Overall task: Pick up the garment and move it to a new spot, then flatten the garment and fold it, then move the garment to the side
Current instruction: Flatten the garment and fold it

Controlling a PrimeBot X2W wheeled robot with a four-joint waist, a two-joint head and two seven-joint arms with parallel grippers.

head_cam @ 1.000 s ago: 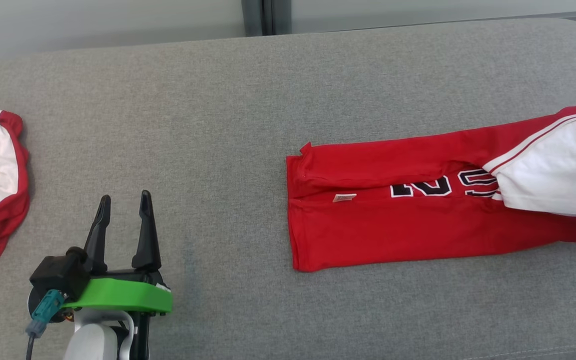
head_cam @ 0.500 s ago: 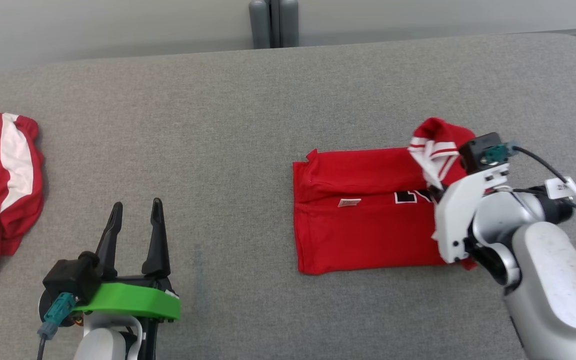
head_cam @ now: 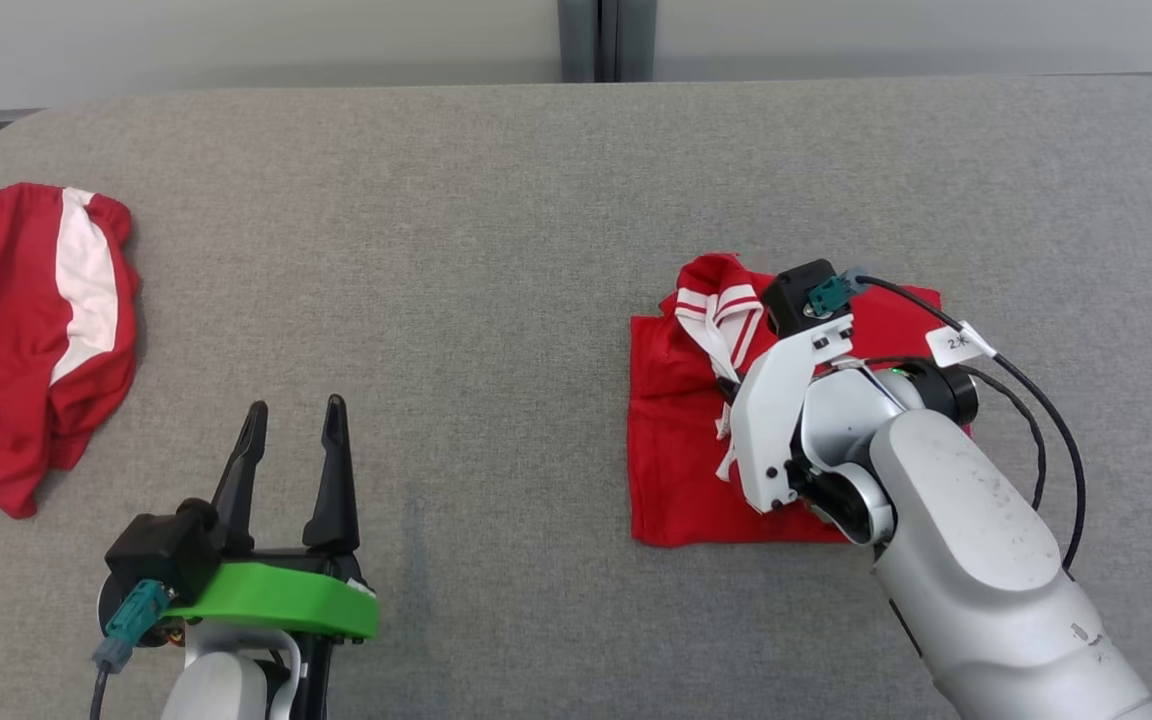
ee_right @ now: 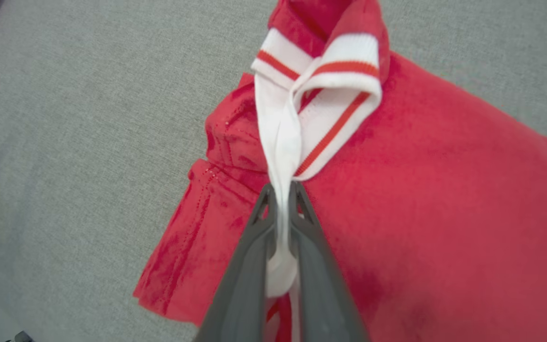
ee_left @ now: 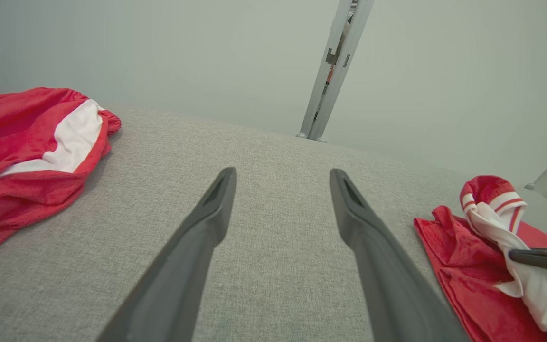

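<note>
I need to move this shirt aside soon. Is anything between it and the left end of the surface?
Yes. The open left gripper is between them, nearer the robot, and a second red-and-white garment lies at the left end. The right gripper is shut on the white trim of the shirt.

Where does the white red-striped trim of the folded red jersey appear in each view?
Head view: white red-striped trim right of centre, upon the folded red jersey.
Left wrist view: trim at far right.
Right wrist view: trim at top centre, pinched in the right tool.
Shared landmark: grey fabric tabletop.
</note>
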